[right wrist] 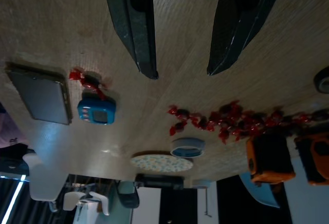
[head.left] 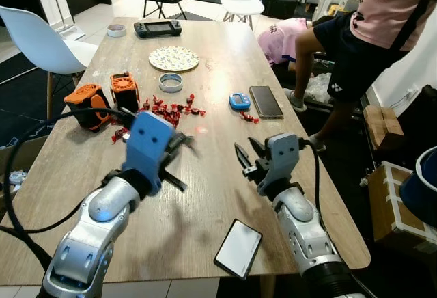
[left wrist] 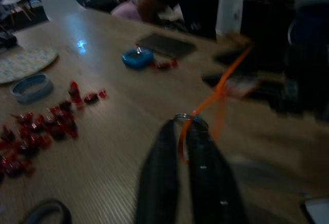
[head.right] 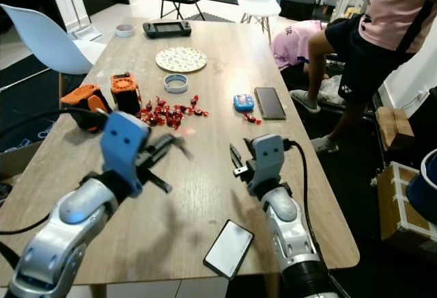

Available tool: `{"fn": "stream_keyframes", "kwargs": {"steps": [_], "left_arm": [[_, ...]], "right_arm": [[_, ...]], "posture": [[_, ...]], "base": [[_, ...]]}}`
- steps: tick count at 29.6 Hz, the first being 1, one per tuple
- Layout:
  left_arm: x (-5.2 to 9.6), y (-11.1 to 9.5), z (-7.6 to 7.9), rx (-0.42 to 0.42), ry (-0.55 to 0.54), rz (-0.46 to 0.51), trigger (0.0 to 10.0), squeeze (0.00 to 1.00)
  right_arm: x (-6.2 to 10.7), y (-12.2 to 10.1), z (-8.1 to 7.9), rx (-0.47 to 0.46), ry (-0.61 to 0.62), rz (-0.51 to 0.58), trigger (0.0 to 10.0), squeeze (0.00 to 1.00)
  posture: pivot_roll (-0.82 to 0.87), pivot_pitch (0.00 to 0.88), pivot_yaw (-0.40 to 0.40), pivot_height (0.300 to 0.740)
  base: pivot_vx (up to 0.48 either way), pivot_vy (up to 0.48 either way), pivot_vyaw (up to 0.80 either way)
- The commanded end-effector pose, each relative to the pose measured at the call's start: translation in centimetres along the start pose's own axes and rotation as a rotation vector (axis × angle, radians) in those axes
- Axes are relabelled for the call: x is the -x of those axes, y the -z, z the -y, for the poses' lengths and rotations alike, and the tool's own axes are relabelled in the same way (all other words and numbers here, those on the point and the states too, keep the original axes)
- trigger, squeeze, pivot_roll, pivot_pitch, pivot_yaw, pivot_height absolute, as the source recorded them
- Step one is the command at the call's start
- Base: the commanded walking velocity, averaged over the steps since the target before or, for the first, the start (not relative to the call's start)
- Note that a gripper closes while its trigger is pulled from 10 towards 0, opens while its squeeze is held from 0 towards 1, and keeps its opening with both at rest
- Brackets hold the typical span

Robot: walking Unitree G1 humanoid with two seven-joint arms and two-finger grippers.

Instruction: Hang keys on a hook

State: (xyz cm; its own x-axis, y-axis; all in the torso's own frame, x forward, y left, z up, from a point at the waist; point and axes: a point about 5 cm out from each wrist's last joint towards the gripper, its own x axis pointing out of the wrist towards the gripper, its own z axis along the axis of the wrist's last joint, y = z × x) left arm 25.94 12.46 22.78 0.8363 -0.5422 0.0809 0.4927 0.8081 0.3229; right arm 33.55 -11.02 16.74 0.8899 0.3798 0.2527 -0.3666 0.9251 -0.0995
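Note:
My left gripper (head.left: 186, 149) hovers over the middle of the wooden table (head.left: 205, 195), blurred by motion. In the left wrist view its fingers (left wrist: 160, 172) stand close together, shut on a metal key ring (left wrist: 190, 119) with an orange strap (left wrist: 226, 82) trailing from it. My right gripper (head.left: 246, 153) hangs open just above the table to the right, with nothing between its fingers (right wrist: 134, 23). Two orange and black gadgets (head.left: 125, 90) sit at the table's left side.
Red wrapped candies (head.left: 171, 109) are scattered mid-table, near a blue timer (head.left: 240, 101) and a dark phone (head.left: 265, 101). Another phone (head.left: 238, 248) lies at the front edge. A patterned plate (head.left: 174, 58) and a tape ring (head.left: 171, 82) lie farther back. A person (head.left: 369, 31) sits at right.

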Motion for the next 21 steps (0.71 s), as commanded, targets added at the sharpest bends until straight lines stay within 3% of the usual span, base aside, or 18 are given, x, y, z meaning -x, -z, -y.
{"fn": "stream_keyframes", "kwargs": {"steps": [1,2,4,13,14,15,16,20,21], "left_arm": [[0.3,0.1,0.5,-0.011,0.039,-0.014,10.0,0.02],[0.4,0.8,0.9,-0.017,0.043,-0.041,10.0,0.15],[0.5,2.0,1.2,-0.042,0.034,-0.076,10.0,1.0],[0.9,2.4,1.3,-0.043,0.066,-0.091,10.0,1.0],[1.0,2.4,1.3,-0.042,0.076,-0.093,10.0,0.81],[1.0,2.4,1.3,-0.042,0.076,-0.093,10.0,0.81],[1.0,2.5,1.1,-0.057,0.062,-0.099,10.0,0.0],[0.7,3.5,-0.3,-0.184,-0.014,-0.174,10.0,0.0],[0.7,3.5,-0.3,-0.184,-0.014,-0.174,10.0,0.0]], "right_arm": [[0.2,0.3,0.0,-0.007,0.004,-0.013,10.0,0.0],[0.2,0.2,0.0,-0.007,0.003,-0.012,10.0,0.0],[0.2,0.2,0.0,-0.006,0.003,-0.012,10.0,0.0],[0.5,0.3,-0.1,-0.004,0.001,-0.017,10.0,0.0],[0.5,0.4,-0.1,-0.004,0.001,-0.018,10.0,0.0],[0.5,0.4,-0.1,-0.004,0.001,-0.018,10.0,0.0],[0.5,0.4,-0.1,-0.004,0.002,-0.019,10.0,0.0],[0.5,0.4,0.0,-0.003,0.003,-0.018,10.0,0.0],[0.5,0.4,0.0,-0.003,0.003,-0.018,10.0,0.0]], "posture": [[0.12,0.139,-0.056,0.74],[0.12,0.141,-0.056,0.74],[0.11,0.142,-0.055,0.74],[0.11,0.138,-0.051,0.74],[0.11,0.138,-0.051,0.74],[0.11,0.138,-0.051,0.74],[0.11,0.137,-0.05,0.74],[0.11,0.134,-0.048,0.74],[0.11,0.134,-0.048,0.74]], "base": [[0.0,0.0,0.0],[0.0,0.0,0.0],[0.0,0.0,0.0],[0.0,0.0,0.0],[0.0,0.0,0.0],[0.0,0.0,0.0],[0.0,0.0,0.0],[0.0,0.0,0.0],[0.0,0.0,0.0]]}}
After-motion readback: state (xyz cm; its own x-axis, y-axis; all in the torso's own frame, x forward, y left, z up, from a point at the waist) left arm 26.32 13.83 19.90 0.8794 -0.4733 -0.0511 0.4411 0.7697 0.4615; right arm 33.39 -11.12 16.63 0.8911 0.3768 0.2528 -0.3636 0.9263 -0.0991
